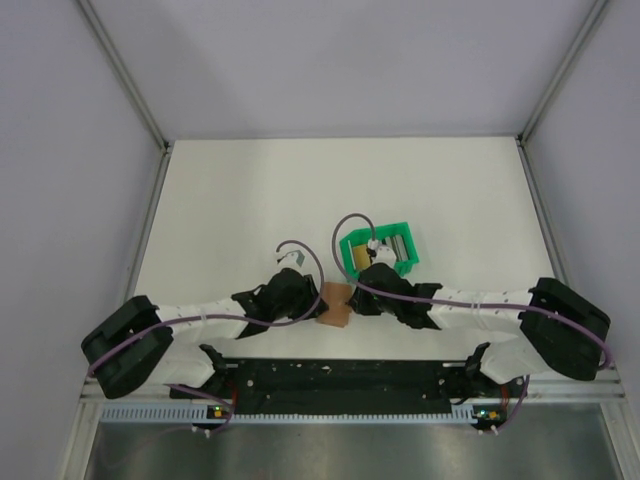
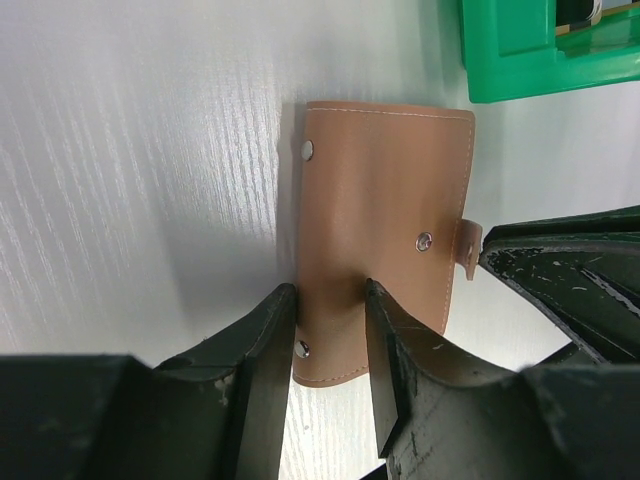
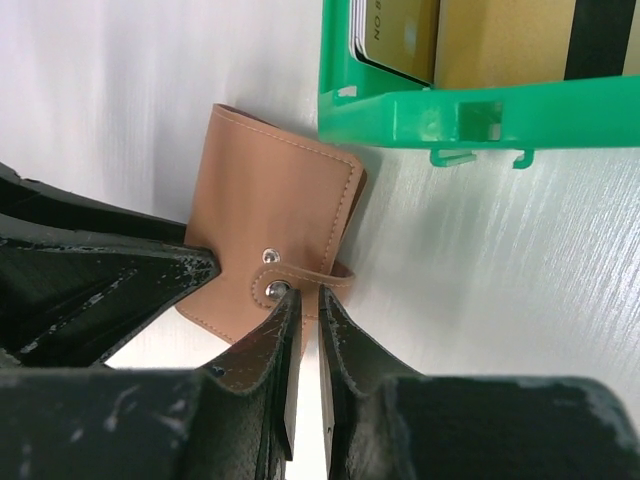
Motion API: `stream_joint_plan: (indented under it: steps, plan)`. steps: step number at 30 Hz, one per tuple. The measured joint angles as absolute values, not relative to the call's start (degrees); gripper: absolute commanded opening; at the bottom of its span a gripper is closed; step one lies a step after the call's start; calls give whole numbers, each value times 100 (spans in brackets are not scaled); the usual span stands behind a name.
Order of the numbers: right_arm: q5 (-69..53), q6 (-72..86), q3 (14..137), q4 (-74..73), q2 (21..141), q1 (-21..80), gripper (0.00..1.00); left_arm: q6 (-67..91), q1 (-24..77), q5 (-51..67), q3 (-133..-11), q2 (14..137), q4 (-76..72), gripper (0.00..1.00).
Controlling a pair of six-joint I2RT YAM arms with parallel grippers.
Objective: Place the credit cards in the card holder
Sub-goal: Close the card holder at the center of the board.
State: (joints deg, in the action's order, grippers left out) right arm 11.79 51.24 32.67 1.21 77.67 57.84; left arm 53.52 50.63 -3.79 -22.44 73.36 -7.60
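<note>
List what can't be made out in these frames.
Inner slots of the card holder: it lies folded shut in every view.
Number of credit cards in the green tray: the right wrist view cuts them off at its top edge, and they are too small in the top view.
Whether the right gripper actually pinches the strap: its fingertips cover the strap's end.

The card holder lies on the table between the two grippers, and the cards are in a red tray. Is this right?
The tray is green, not red, as the right wrist view shows. The card holder and cards are as said.
</note>
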Motion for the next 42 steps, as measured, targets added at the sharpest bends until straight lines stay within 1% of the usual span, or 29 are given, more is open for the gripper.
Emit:
stream_joint_plan:
  steps: [9,24,42]
  plan:
    - [1144,5048,3288,137,8003,5677,11,5413,5148,-499,-2250,7341,-746,39]
    - [888,4960,3463,357,8246,5671,8,5437,5192,-526,-2318,7430,-744,38]
    - [882,4847,3461,54,7771,5671,4,5607,5227,-569,-2311,7397,-694,39]
